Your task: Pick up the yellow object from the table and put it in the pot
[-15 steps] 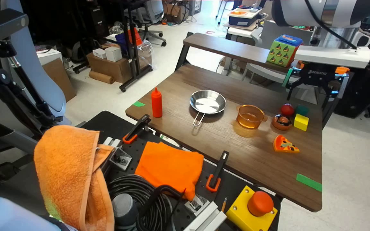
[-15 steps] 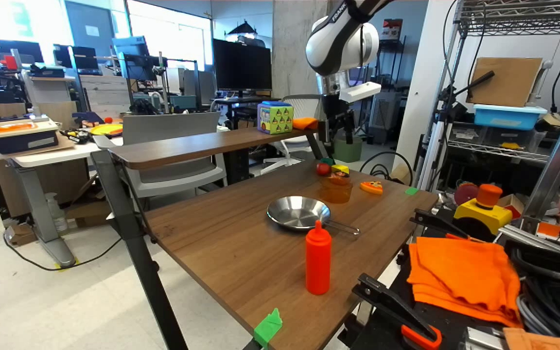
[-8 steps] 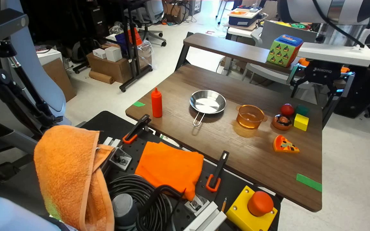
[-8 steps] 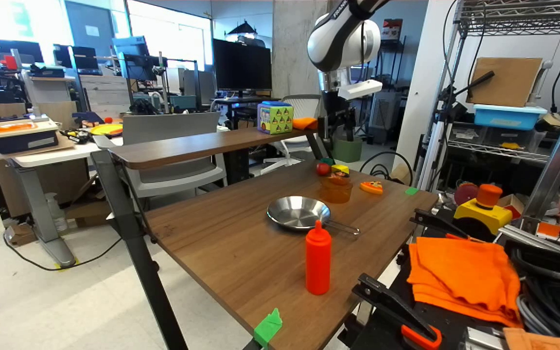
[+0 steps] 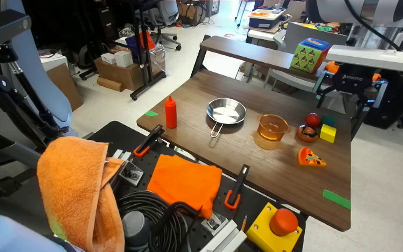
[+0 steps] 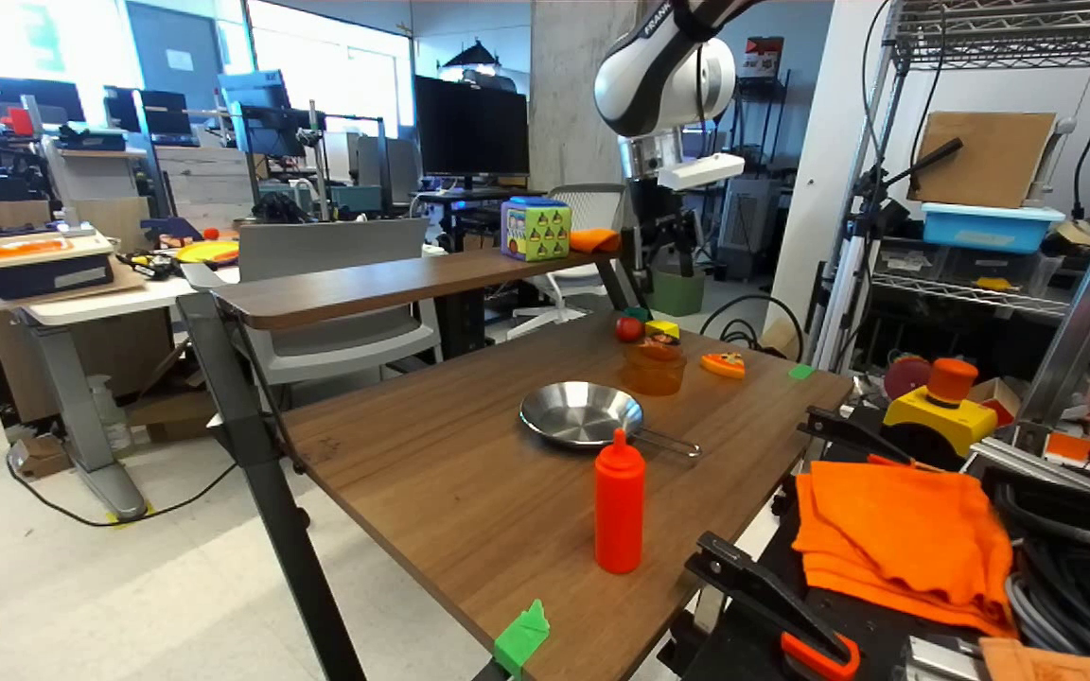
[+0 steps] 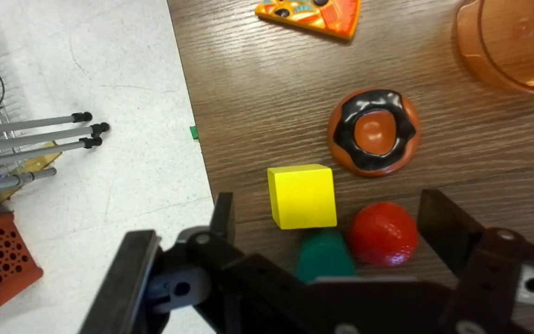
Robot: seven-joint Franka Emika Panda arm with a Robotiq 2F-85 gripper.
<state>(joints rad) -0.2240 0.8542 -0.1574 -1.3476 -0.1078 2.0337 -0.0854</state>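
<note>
The yellow object (image 7: 308, 198), a small bright cube, rests on the wooden table near its edge. In both exterior views it sits at the far end, as the yellow object (image 5: 328, 133) and the yellow object (image 6: 662, 328). My gripper (image 7: 328, 204) hovers above it, open, with nothing held. Seen from the wrist, the cube lies nearer the left finger (image 7: 223, 215), slightly beyond the fingertips. An exterior view has the gripper (image 5: 339, 106) raised over that table end. The pot (image 5: 272, 128), round and translucent amber, stands farther in; only part of the pot (image 7: 468, 35) shows in the wrist view.
Crowding the cube are a red ball (image 7: 384, 234), a dark green piece (image 7: 325, 255) and a chocolate-topped doughnut (image 7: 374, 132). A pizza wedge (image 5: 310, 157), a silver pan (image 5: 226, 111) and a red bottle (image 5: 170, 112) also stand here. A patterned box (image 5: 306, 57) occupies the raised shelf.
In an exterior view my gripper has shifted a little to the right and slightly up in the picture, staying open. The objects on the table have not moved.
</note>
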